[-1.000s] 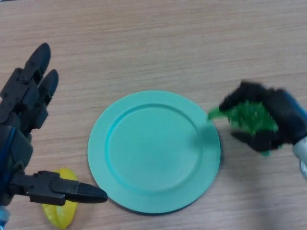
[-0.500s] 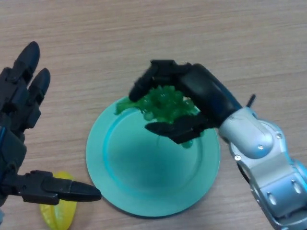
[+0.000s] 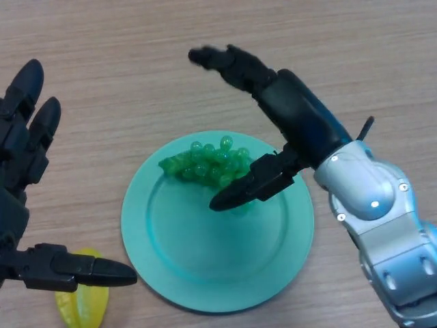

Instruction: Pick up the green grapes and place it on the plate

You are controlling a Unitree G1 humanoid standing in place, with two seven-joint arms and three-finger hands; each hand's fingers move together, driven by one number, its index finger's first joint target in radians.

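Observation:
The green grapes (image 3: 205,164) lie on the far part of the teal plate (image 3: 205,266) at the middle of the table. My right hand (image 3: 290,113) is open above the plate's far right side, its fingers stretched out beyond the grapes and its thumb (image 3: 249,188) just right of them. It holds nothing. My left hand (image 3: 24,171) is open and idle at the left edge of the view, its thumb (image 3: 78,270) pointing toward the plate.
A yellow fruit (image 3: 82,304) lies at the near left, partly under my left thumb and close to the plate's rim. The wooden table (image 3: 355,55) stretches around the plate.
My right hand carried the grapes from the right over the plate, then opened and let them go. The grapes now lie on the plate. My left hand drifted slightly left.

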